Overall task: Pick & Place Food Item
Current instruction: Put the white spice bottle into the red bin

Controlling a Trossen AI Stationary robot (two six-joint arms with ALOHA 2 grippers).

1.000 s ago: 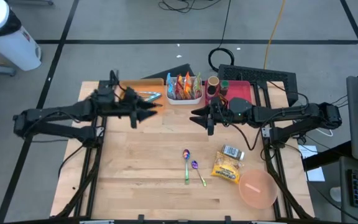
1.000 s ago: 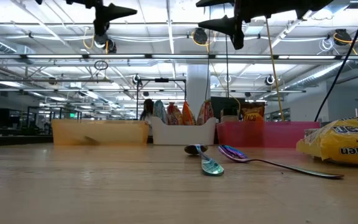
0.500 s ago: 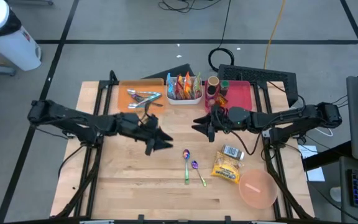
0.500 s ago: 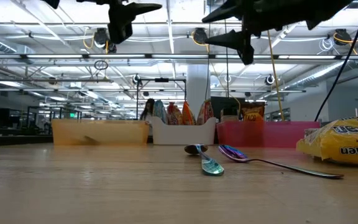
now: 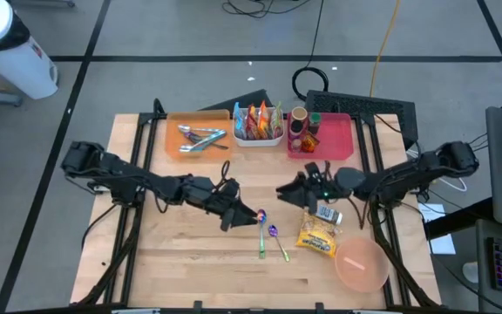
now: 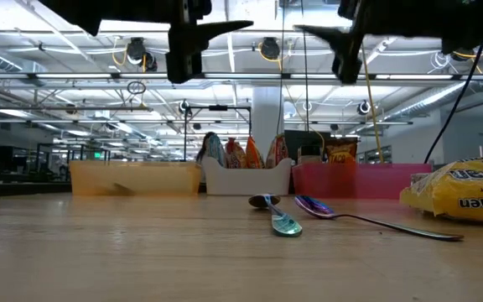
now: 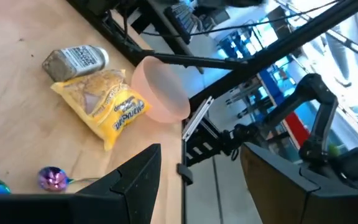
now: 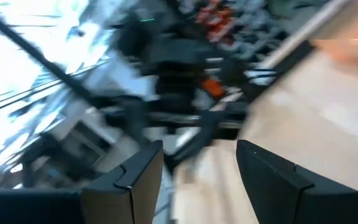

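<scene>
A yellow ramen packet (image 5: 316, 236) lies flat on the table at the near right, with a small jar just beyond it and a pink bowl (image 5: 360, 264) nearer the edge. All three show in the left wrist view: packet (image 7: 101, 106), jar, bowl (image 7: 160, 87). My left gripper (image 5: 238, 211) hangs open above the table's middle, left of the spoons. My right gripper (image 5: 284, 192) is open above the table, left of the jar. Both are empty; their fingers show apart in the wrist views (image 7: 201, 155) (image 8: 197, 149).
Two iridescent spoons (image 5: 268, 234) lie mid-table between the grippers and the near edge. Along the far edge stand an orange tray (image 5: 172, 139) with utensils, a white basket (image 5: 258, 125) of snack packets and a red tray (image 5: 336, 133) holding a can.
My left gripper has swept from the far left toward the table's right and near edges, ending beside the spoons. My right gripper has come toward the near edge, closer to the jar. Nothing on the table has moved.
</scene>
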